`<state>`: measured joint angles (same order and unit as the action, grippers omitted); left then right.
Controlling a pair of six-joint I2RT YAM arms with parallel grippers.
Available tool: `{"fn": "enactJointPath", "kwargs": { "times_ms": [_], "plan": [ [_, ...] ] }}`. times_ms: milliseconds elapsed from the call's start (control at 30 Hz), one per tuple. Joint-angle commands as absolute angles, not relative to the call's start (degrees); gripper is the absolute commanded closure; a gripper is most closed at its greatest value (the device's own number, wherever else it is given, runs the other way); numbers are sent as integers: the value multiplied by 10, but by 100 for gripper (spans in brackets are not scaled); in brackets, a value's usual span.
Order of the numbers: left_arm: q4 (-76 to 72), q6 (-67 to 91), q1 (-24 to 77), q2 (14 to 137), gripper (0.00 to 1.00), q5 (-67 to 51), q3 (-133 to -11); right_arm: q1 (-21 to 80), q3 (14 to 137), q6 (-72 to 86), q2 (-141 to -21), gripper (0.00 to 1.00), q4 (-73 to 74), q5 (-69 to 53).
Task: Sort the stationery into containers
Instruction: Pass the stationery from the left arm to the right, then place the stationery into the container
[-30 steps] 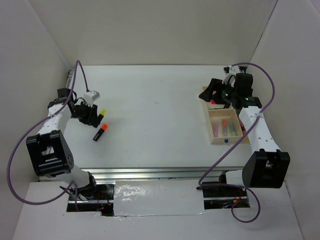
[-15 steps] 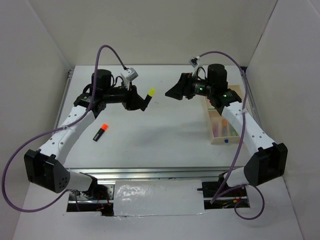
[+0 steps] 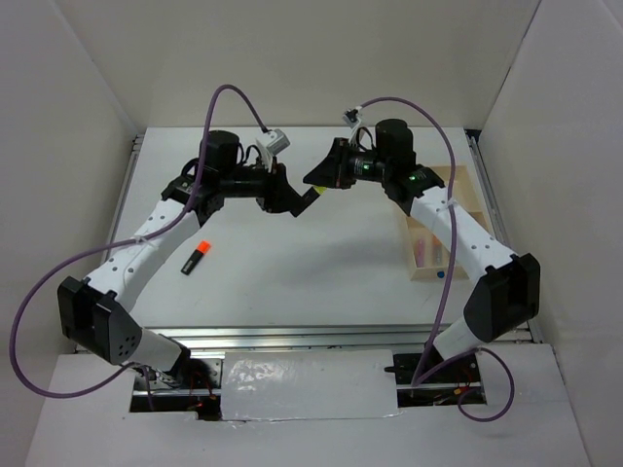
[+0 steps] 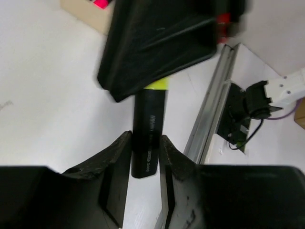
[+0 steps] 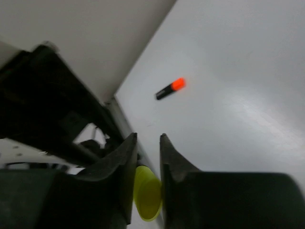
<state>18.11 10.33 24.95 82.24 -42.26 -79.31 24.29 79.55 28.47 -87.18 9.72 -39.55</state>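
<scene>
1. the white table (image 3: pixel 292 277) lies well below both grippers, which meet in the air over its far middle part.
2. the wooden tray (image 3: pixel 423 276) sits on the table to the right of the right gripper, beside that arm's forearm. we see a few coloured pens (image 3: pixel 422 251) in its near compartment, and the arm hides the rest of it.
3. the left gripper (image 4: pixel 145 143) reaches toward the right one. its jaws are part closed, and its fingers (image 4: pixel 119 152) press on both sides of the black body of the yellow-capped highlighter (image 4: pixel 148 129), near the butt end.
4. the right gripper (image 5: pixel 147 143) faces the left one, tip to tip. its jaws are drawn in narrow on either side of the yellow cap, and they touch it as far as we can see. from the left wrist view its black fingers cover most of the cap.
5. the yellow-capped highlighter spans the gap between the two tools and is clear of the table. its body sits in the left gripper and its cap in the right.
6. the orange-capped highlighter (image 3: pixel 197 257) lies flat on the table, well to the left of and below the left gripper and beside that arm's forearm. no gripper touches it.
</scene>
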Motion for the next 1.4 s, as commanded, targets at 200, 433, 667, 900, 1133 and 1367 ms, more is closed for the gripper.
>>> {"fn": "enactJointPath", "kwargs": {
  "times_ms": [200, 433, 667, 900, 1133, 1367],
  "plan": [
    [185, 124, 212, 820, 55, -354, -817, 194, 777, 309, -847, 100, 48, -387],
    [233, 18, 146, 779, 7, -275, -750, 56, 750, 259, -837, 100, 64, -374],
    [296, -84, 73, 780, 1, -168, -680, -109, 770, 218, -907, 100, 40, -308],
    [302, -123, -15, 808, 1, -138, -651, -166, 861, 171, -1012, 100, 90, -249],
    [317, -173, -61, 864, 1, -136, -641, -167, 929, 138, -1117, 69, 151, -217],
    [349, -225, -131, 880, 1, -156, -638, -169, 934, 110, -1090, 36, 158, -192]
  ]
}}
